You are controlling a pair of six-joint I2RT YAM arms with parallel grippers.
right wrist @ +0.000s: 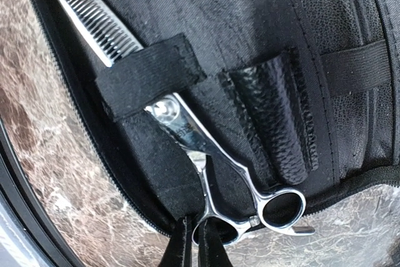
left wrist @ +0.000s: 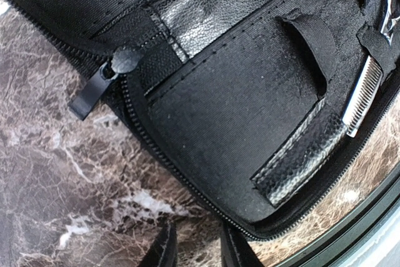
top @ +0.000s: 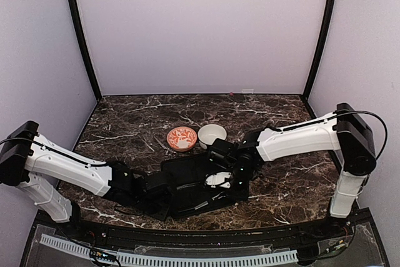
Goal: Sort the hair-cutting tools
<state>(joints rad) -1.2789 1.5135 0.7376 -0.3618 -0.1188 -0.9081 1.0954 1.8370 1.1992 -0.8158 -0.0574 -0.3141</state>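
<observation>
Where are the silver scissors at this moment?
In the right wrist view, the silver scissors lie inside the open black case, tucked under a fabric strap, their ring handles at the right gripper.

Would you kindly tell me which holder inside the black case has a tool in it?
The flat fabric loop: the thinning scissors pass through it, blades on one side and ring handles on the other. The textured sleeve beside it shows no tool.

No legible text or numbers, no readable brand on the scissors [right wrist: 206, 154], none on the case [right wrist: 262, 29]
</observation>
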